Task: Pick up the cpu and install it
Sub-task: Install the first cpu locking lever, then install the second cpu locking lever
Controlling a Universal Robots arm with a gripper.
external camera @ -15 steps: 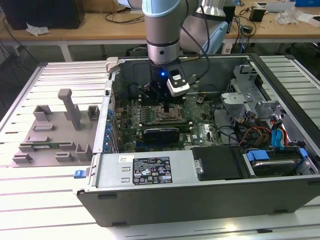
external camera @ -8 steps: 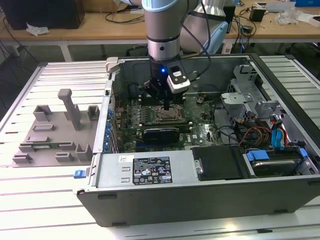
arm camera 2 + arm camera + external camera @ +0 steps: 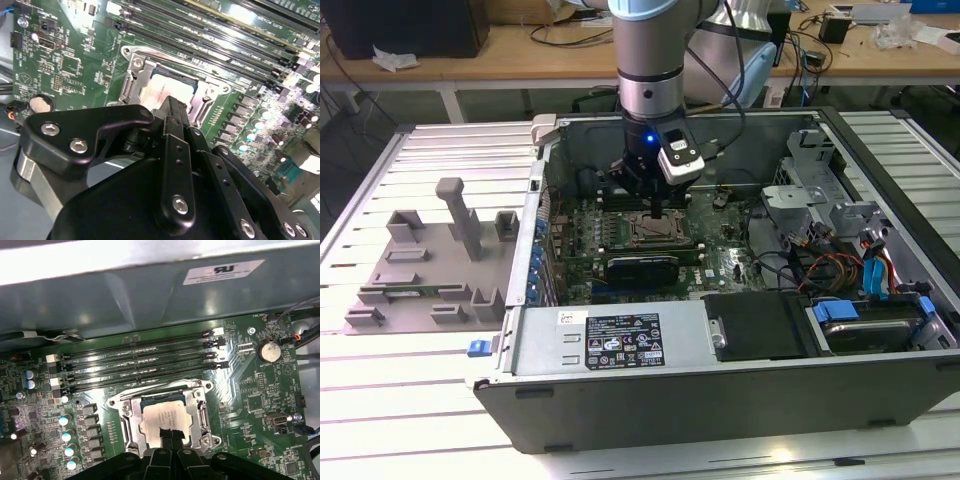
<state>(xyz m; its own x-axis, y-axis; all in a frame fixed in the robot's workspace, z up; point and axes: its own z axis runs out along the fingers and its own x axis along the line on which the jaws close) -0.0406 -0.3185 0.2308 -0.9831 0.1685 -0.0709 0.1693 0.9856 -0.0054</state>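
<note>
Resting in the socket (image 3: 167, 420), the cpu (image 3: 162, 417) (silvery top) sits under the clenched end effector (image 3: 169, 434).

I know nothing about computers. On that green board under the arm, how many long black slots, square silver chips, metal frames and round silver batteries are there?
long black slots: at least 8
cpu: 1
metal socket frame: 1
round battery: 1
Total: at least 11
</note>
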